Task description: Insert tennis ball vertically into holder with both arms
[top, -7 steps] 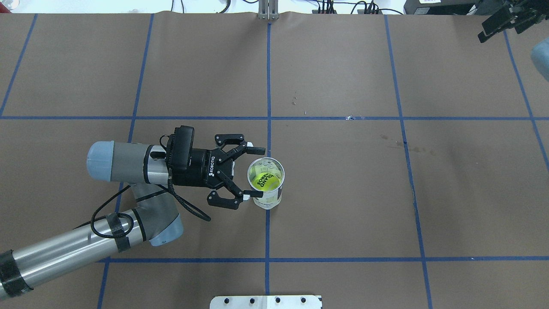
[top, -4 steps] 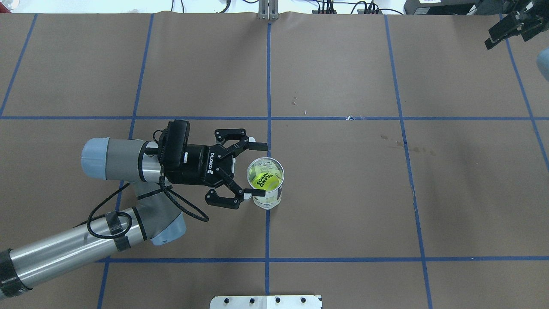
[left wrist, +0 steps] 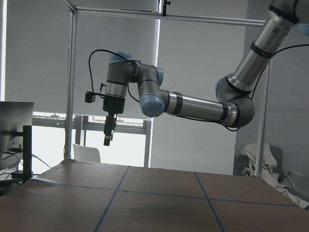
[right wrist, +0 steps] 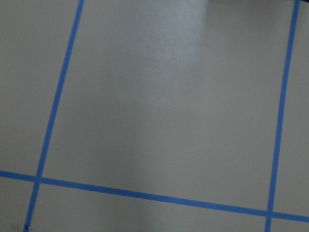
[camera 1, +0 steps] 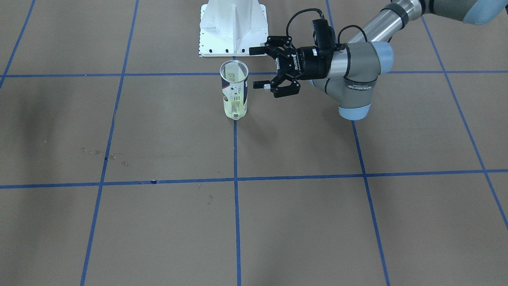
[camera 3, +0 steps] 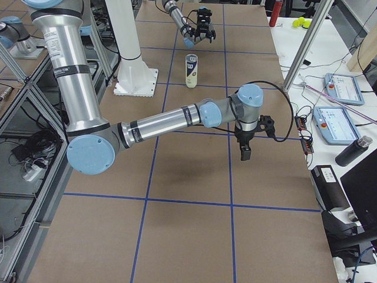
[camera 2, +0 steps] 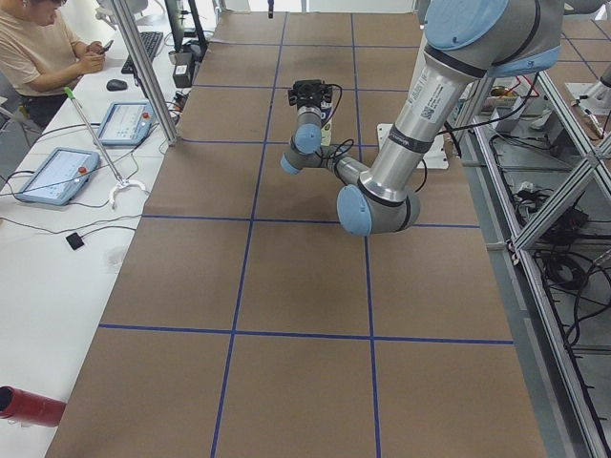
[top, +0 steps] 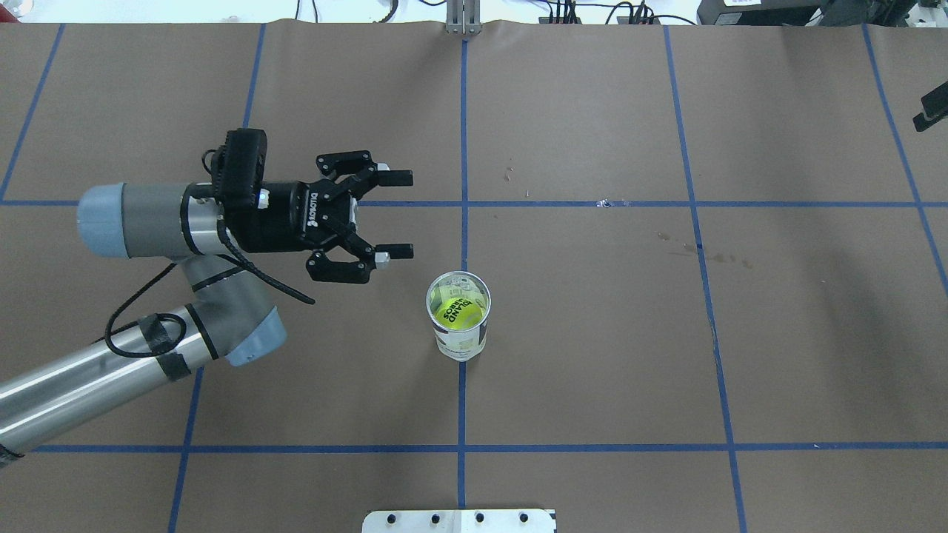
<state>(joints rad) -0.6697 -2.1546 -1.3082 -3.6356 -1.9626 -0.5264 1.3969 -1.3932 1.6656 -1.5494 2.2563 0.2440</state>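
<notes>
The holder [top: 461, 337], a clear tube with a white and navy label, stands upright on the table's centre line with nothing touching it. A yellow-green tennis ball [top: 460, 312] lies inside it, low in the tube [camera 1: 234, 95]. My left gripper [top: 406, 215] hovers open and empty, level with the table, to the left of the holder and farther back; its fingers point toward the centre line [camera 1: 256, 67]. My right gripper [camera 3: 244, 152] hangs pointing down at the table's right end. Only a black edge of it [top: 932, 112] shows overhead. It is open.
Brown paper with blue tape grid lines covers the table. The white pedestal base [camera 1: 233, 28] sits at the robot's edge just in front of the holder. A person [camera 2: 43, 48] sits at a side bench with tablets beyond the table's far edge.
My left gripper, which had its open fingers on either side of the holder, has pulled back left and toward the far side. The right gripper has slid further right, nearly out of the overhead view.
</notes>
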